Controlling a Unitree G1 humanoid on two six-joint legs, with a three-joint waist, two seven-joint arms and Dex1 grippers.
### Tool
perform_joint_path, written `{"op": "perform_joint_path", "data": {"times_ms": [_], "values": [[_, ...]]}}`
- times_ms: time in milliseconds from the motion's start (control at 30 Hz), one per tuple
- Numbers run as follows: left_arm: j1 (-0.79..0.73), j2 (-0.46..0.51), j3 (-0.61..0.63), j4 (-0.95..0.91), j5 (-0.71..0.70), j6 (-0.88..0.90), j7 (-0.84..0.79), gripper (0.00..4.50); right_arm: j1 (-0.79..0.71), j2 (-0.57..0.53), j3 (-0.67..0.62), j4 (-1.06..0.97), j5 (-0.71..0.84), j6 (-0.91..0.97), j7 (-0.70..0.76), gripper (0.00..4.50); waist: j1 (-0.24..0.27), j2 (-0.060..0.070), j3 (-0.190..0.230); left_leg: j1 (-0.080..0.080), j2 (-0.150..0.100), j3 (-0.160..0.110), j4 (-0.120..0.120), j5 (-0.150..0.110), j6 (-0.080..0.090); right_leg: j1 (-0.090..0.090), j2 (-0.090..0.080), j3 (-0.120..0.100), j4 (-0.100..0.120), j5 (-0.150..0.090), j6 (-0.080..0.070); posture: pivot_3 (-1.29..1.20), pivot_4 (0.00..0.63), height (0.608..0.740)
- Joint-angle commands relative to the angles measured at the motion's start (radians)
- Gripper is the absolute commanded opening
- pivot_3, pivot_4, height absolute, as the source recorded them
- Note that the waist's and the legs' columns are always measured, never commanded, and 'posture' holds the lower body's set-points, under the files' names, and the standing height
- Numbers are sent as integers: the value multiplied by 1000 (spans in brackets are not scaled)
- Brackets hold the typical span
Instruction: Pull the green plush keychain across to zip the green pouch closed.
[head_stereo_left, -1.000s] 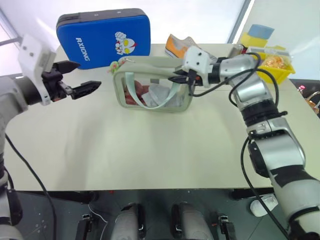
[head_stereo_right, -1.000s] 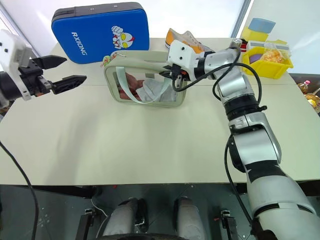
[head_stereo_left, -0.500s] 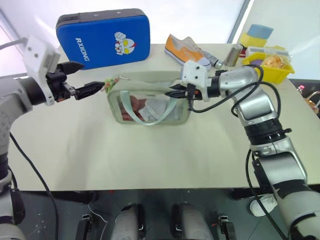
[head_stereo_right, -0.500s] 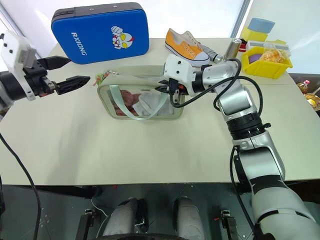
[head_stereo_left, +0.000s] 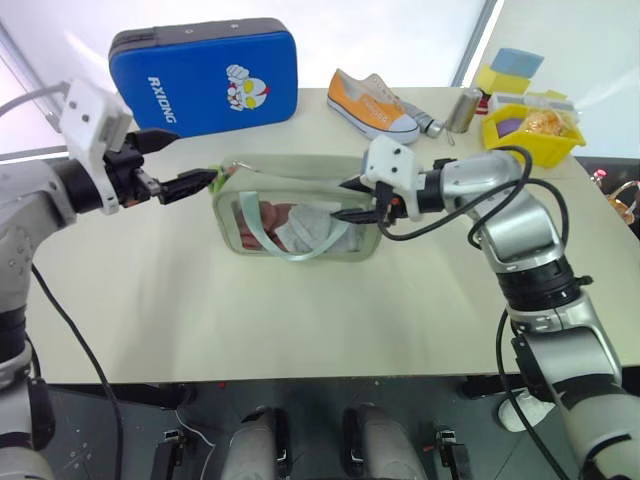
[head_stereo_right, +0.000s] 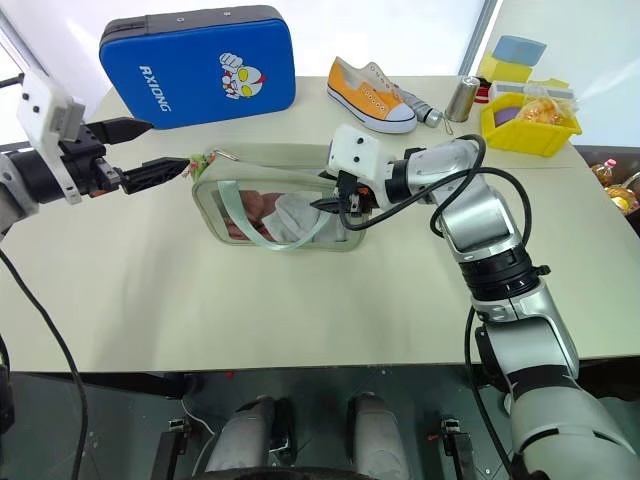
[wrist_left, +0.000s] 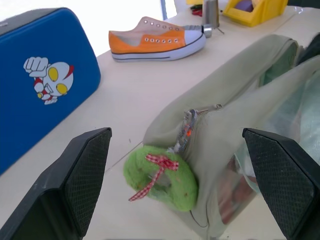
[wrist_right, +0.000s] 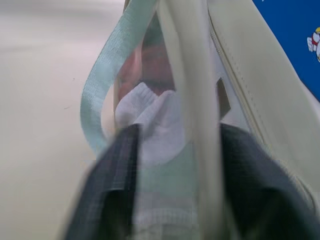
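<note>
your keychain (wrist_left: 161, 176) hangs at the pouch's (head_stereo_left: 300, 200) left end, between the wide left gripper's (head_stereo_left: 178, 166) tips. inside the pouch you see white and reddish cloth. the right gripper (head_stereo_left: 352, 199) straddles its right end, fingers parted.

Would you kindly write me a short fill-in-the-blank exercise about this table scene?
1. The green plush keychain hangs at the end of the green pouch nearest the ____ gripper.
2. The sneaker is ____ in colour.
3. The hard case behind the pouch is ____.

Missing words: left; orange; blue
</note>
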Motion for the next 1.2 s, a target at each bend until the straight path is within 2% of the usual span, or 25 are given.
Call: {"op": "perform_joint_path", "data": {"times_ms": [33,200,400,500,600,633,833,1200], "values": [[9,30,53,141,76,-100,7,4500,-16,-86,-69,-78,46,23,34,2617,2,0,0,0,0,0,0,0,0,0,0,0,0,0,0,0,150,740],[-10,5,55,310,144,-215,46,4500,27,-157,-86,-138,85,72,34,2617,7,-1,0,0,0,0,0,0,0,0,0,0,-1,0,0,0,150,740],[-82,-57,6,386,188,-271,67,4500,81,-131,-65,-119,78,58,-18,2617,25,-1,-1,0,0,1,1,0,0,0,0,0,0,0,0,0,150,740],[-97,-76,-20,372,180,-258,34,4500,80,-118,-61,-104,82,53,-33,1757,26,-1,-1,0,0,1,1,0,0,0,0,0,0,0,0,0,150,740],[-87,-77,-46,335,162,-222,-20,4500,79,-116,-57,-104,90,53,-34,220,26,-1,-1,0,0,1,1,0,0,0,0,0,0,0,0,0,150,740],[-74,-75,-64,325,172,-227,-40,4500,79,-115,-56,-105,91,53,-34,55,25,-1,-1,0,0,1,1,0,0,0,0,0,0,0,0,0,150,740],[-82,-116,-112,337,197,-242,-54,4500,81,-120,-45,-118,98,53,-30,55,26,-1,-1,0,0,1,1,0,0,0,0,0,0,0,0,0,150,740],[-180,-253,-162,514,280,-352,-30,4500,76,-120,-39,-124,106,56,-23,55,24,-1,-1,0,0,1,1,0,0,0,0,0,0,0,0,0,150,740]]}}
